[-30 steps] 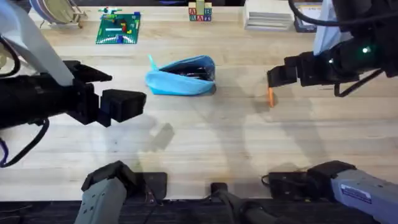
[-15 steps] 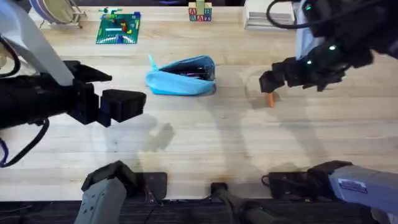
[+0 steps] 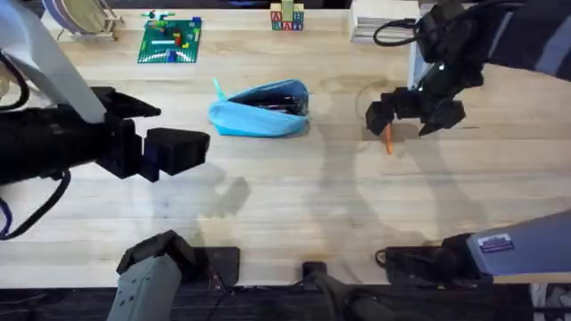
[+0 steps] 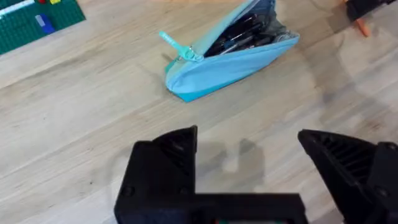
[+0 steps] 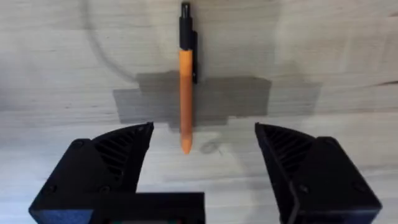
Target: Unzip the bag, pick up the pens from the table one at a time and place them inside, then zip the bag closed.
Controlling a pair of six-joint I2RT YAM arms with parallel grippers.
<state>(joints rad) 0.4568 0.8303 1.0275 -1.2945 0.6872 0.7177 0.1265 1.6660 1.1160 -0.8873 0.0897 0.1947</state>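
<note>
Right gripper (image 5: 202,171) spread wide, nothing held, poised above the table (image 3: 294,205). Orange pen (image 5: 185,81) lies flat just ahead of its fingertips, in line with the gap between them, black clip end pointing away.

Left gripper (image 4: 261,168) also wide apart, empty. Light blue bag (image 4: 233,53) lies ahead of it, near, unzipped, dark pens (image 4: 239,34) visible inside.

- Letters show on the toy blocks (image 3: 286,18) at the table's far edge, too small to read.
- No other text is legible.
</note>
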